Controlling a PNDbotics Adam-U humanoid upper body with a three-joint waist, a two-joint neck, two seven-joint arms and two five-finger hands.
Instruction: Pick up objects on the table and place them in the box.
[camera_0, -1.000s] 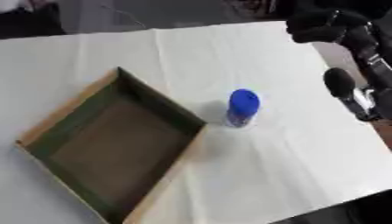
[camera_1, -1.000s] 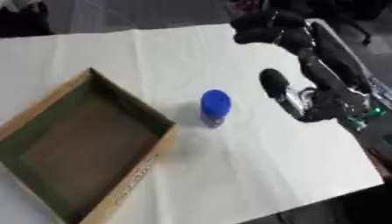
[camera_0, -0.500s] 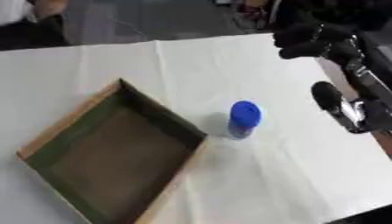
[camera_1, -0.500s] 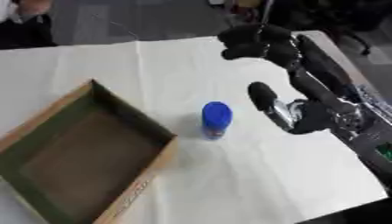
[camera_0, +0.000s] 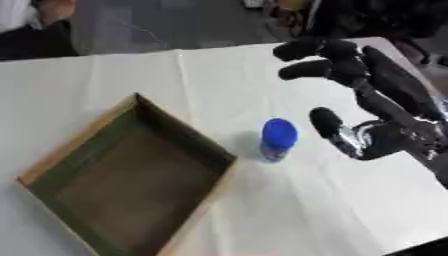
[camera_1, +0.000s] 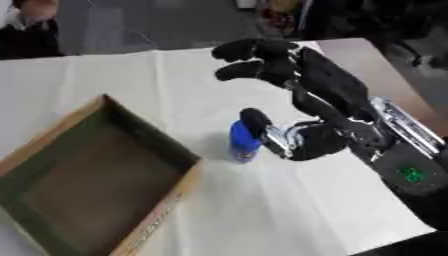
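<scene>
The blue bottle stands upright on the white-covered counter, just beside the near right wall of the open box, apart from it by a narrow strip of cloth. The box is empty and lies askew, one corner toward the far side. Bare cloth runs wide in front of the bottle and behind it; the counter's right edge lies close past my wrist.

My right hand hangs over the counter to the bottle's right, fingers spread apart and reaching above and beyond the bottle, thumb near its cap. Nothing is held.

Half a second ago my hand sat farther right and farther back; it has come in toward the bottle. Bottle and box keep their places relative to each other.

In the right eye view my thumb overlaps the bottle's cap, whether touching I cannot tell; the left eye view shows a gap between them. My left hand shows nowhere.
</scene>
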